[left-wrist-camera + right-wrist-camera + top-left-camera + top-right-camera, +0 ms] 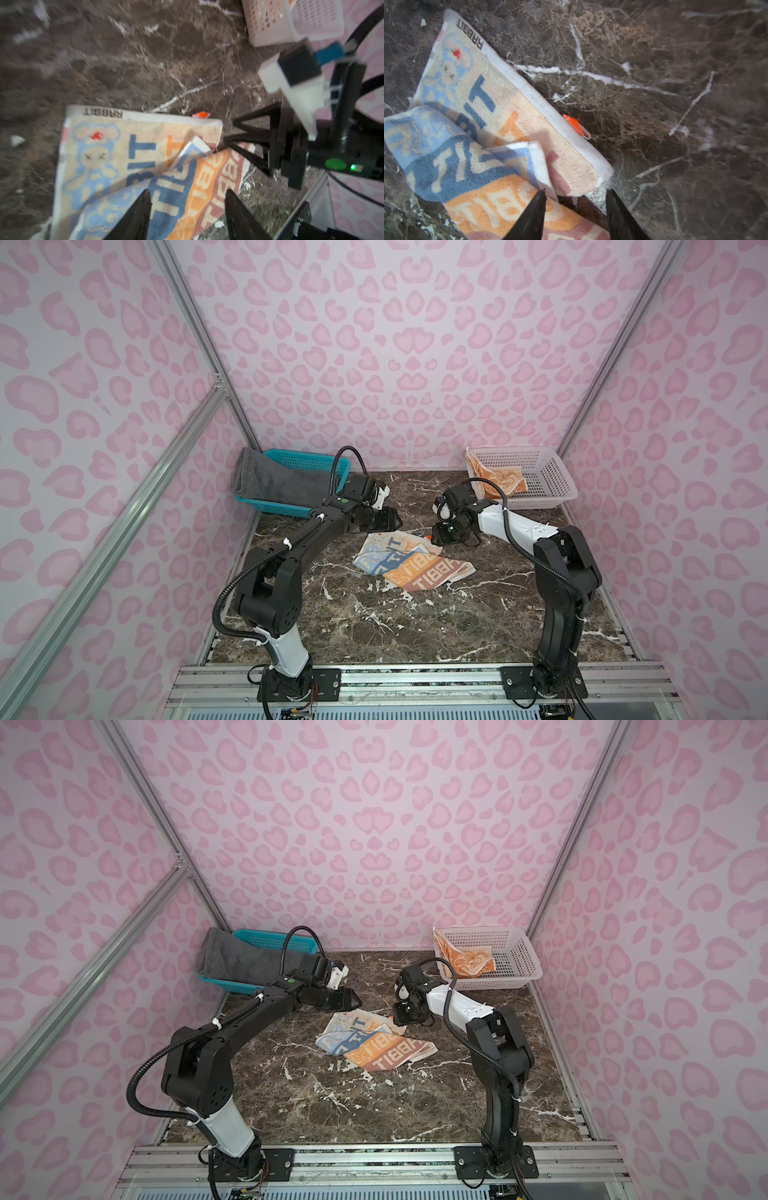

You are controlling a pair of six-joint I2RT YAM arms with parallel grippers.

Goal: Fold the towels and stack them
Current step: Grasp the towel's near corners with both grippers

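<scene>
At ten o'clock, the grey towel [274, 483] drapes over the teal basket [307, 456]. The left gripper [188, 194], jaws spread and empty, hovers above the lettered towel [415, 566] mid-table. The right gripper [576, 192], equally spread and empty, flanks its two o'clock corner. The orange towel [503, 483] sits in the white basket [548, 477] at one o'clock. The lettered towel's askew flap may make it stack crooked. Its print reads "RABBIT".

Your surface [415, 626] is dark brown marble with white veins and pale chipped patches; the multicolour lettered towel [411, 564] lies near its middle, a little toward the far edge, rumpled, one part folded over another, with a small orange tag [574, 124] showing at its far edge; a teal basket [309, 457] sits in the far left corner; a white basket [552, 477] sits in the far right corner, both well apart from the towel.
</scene>
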